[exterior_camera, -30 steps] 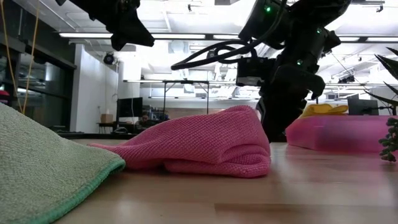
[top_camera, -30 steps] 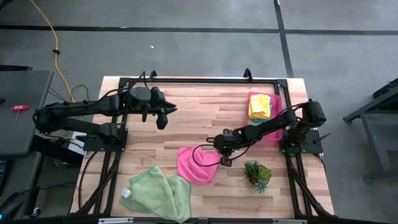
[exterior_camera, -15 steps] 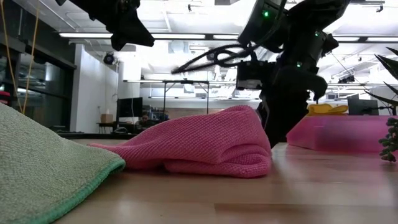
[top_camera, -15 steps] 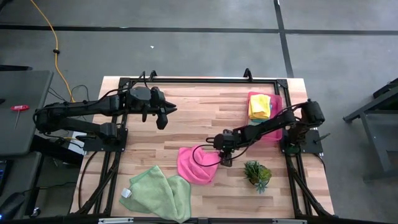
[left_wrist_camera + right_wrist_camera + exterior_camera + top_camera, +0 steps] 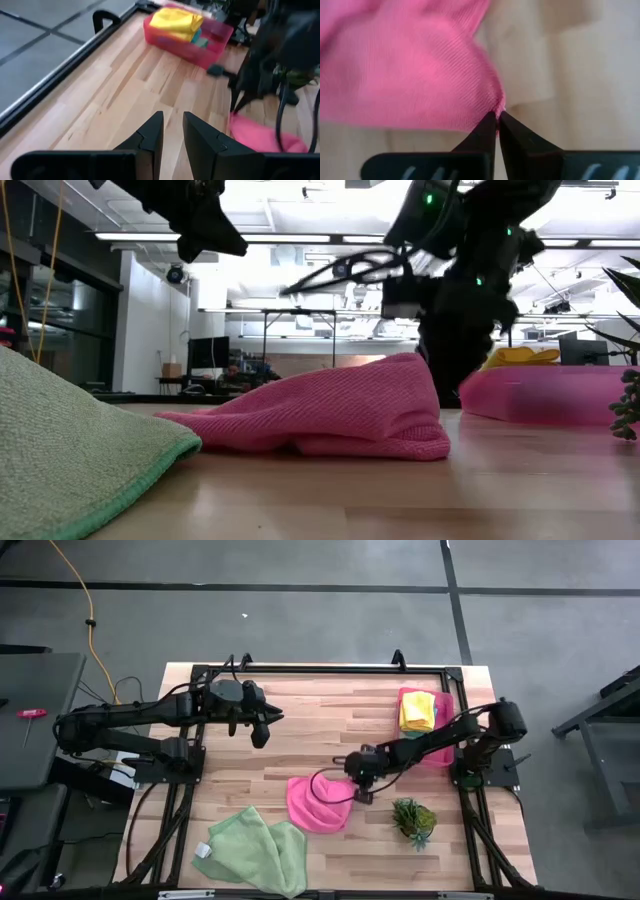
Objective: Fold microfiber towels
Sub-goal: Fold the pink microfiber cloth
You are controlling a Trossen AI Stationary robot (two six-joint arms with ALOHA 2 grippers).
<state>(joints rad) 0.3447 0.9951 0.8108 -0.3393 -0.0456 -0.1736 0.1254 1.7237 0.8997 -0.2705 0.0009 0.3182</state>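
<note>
I have the right gripper (image 5: 357, 780) reaching low across the table (image 5: 330, 720) from the right side, its fingers pinched on the edge of the hot pink towel (image 5: 318, 805), which lies crumpled mid-table; left gripper (image 5: 262, 727) hovers raised over the far left, jaws slightly parted, holding nothing.

Crumpled towel (image 5: 318, 805) mid-table, another towel (image 5: 255, 852) front-left, plant (image 5: 413, 819) right, tray (image 5: 446, 730) behind.
</note>
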